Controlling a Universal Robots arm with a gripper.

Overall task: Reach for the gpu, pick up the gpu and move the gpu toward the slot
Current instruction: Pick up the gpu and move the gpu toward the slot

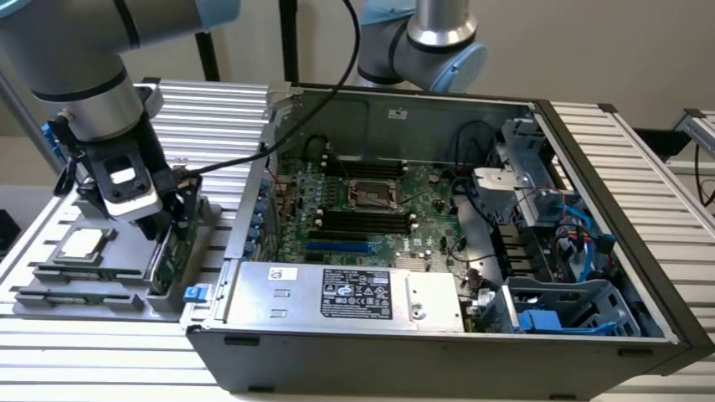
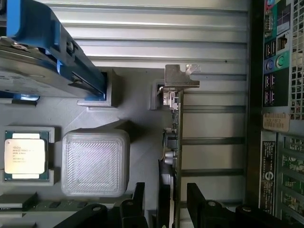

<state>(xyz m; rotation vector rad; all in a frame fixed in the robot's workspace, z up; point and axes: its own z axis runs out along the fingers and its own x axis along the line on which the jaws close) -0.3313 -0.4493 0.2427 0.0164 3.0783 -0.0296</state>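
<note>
The gpu (image 2: 175, 137) stands on its edge in a grey fixture tray (image 1: 123, 297). It is a thin green card with a silver bracket (image 2: 181, 76) at its far end. In the exterior view its green edge (image 1: 167, 251) shows just below my gripper (image 1: 166, 222), on that view's left, outside the computer case. My gripper (image 2: 166, 192) is open, and its black fingers (image 2: 138, 197) stand on either side of the card with small gaps. The blue slot (image 1: 335, 248) lies on the motherboard inside the open case.
Also on the tray are a square silver chip (image 2: 26, 153), a ribbed grey block (image 2: 95, 161) and a silver hard drive with blue rails (image 2: 42, 52). The case wall (image 1: 263, 193) rises between tray and motherboard. A power supply (image 1: 347, 293) sits along the case's near side.
</note>
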